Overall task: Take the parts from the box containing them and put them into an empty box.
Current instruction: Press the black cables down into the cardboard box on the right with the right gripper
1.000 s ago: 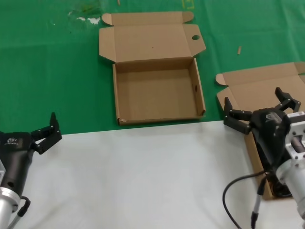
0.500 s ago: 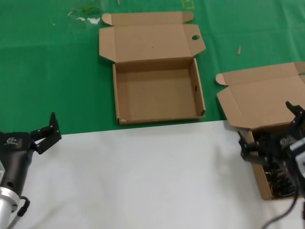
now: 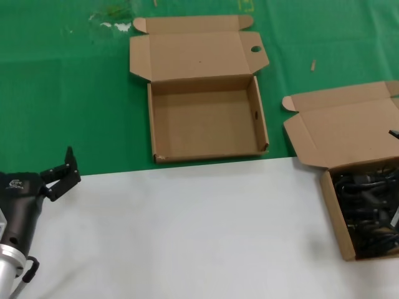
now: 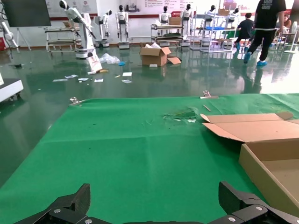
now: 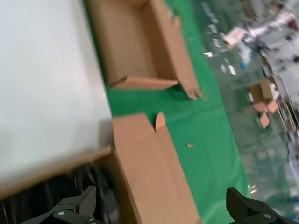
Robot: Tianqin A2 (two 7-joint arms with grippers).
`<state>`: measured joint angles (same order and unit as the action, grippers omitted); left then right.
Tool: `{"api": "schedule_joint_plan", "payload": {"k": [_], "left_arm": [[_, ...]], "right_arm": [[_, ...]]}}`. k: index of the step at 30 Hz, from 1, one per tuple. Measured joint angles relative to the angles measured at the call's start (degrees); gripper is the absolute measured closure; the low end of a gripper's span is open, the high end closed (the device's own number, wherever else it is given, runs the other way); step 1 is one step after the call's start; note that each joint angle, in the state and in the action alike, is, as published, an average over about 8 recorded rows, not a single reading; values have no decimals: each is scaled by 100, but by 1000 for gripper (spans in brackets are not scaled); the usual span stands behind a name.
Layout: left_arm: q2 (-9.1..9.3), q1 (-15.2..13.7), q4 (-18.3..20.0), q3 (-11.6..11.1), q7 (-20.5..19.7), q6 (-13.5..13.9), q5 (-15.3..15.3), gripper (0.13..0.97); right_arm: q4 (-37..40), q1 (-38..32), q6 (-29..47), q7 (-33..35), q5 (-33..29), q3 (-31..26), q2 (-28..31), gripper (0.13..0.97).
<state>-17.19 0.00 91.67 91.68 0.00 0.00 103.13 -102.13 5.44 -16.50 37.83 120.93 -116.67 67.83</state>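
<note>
The empty box [image 3: 163,128] with a round hole in its lid flap lies open in the middle of the green cloth; it also shows in the right wrist view [image 5: 135,42] and in the left wrist view [image 4: 273,163]. The box containing the parts [image 3: 330,205] lies open at the right edge, with black coiled cords [image 3: 365,208] inside. My right gripper [image 5: 163,205] is open and empty, over that box, with the cords [image 5: 56,193] beside one finger. In the head view only a fingertip [image 3: 394,133] of it shows. My left gripper [image 3: 59,173] is open and empty at the near left.
A white sheet [image 3: 187,230] covers the near half of the table, green cloth [image 3: 75,93] the far half. Small scraps [image 3: 112,23] lie on the cloth at the far left. Beyond the table is a workshop floor with other robots [image 4: 84,28].
My right gripper has moved right and almost out of the head view, uncovering the box with the cords. The left arm and both boxes have not moved.
</note>
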Motion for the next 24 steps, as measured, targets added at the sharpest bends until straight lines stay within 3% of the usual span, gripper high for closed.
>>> {"api": "schedule_joint_plan", "payload": {"k": [10, 18, 24], "left_arm": [[0, 0, 0, 0, 0, 0, 0, 132], [0, 0, 0, 0, 0, 0, 0, 132], [0, 0, 0, 0, 0, 0, 0, 132]], "right_arm": [[433, -1031, -120, 1959, 1033, -1012, 694, 129], [946, -2037, -145, 2939, 2008, -1897, 508, 129], [1121, -2523, -164, 3262, 2458, -2353, 394, 129]]}}
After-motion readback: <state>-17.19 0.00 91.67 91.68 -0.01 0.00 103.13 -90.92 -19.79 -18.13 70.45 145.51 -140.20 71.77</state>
